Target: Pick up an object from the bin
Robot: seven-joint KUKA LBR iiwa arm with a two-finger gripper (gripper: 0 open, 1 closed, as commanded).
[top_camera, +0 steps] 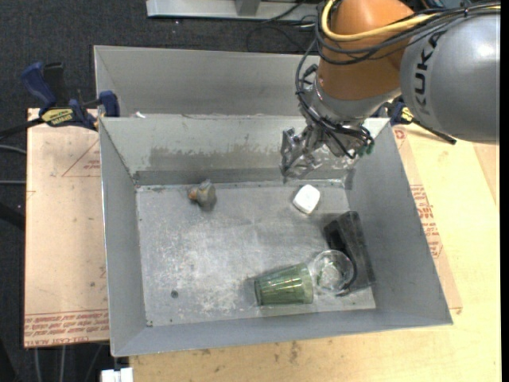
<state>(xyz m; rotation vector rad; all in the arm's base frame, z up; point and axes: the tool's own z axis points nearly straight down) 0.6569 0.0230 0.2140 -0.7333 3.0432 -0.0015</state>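
My gripper (pixel 296 165) hangs above the far right part of the bin floor, close to the back wall. Its metal fingers point down and nothing shows between them. Just below and to the right of it lies a small white block (pixel 306 199) on the floor. A black oblong object (pixel 350 243) lies further toward the front right, along the right wall.
A clear glass with green contents (pixel 298 283) lies on its side at the front right. A small grey-brown lump (pixel 203 194) sits at the back left of the floor. The arm with its orange cover reaches in from the upper right.
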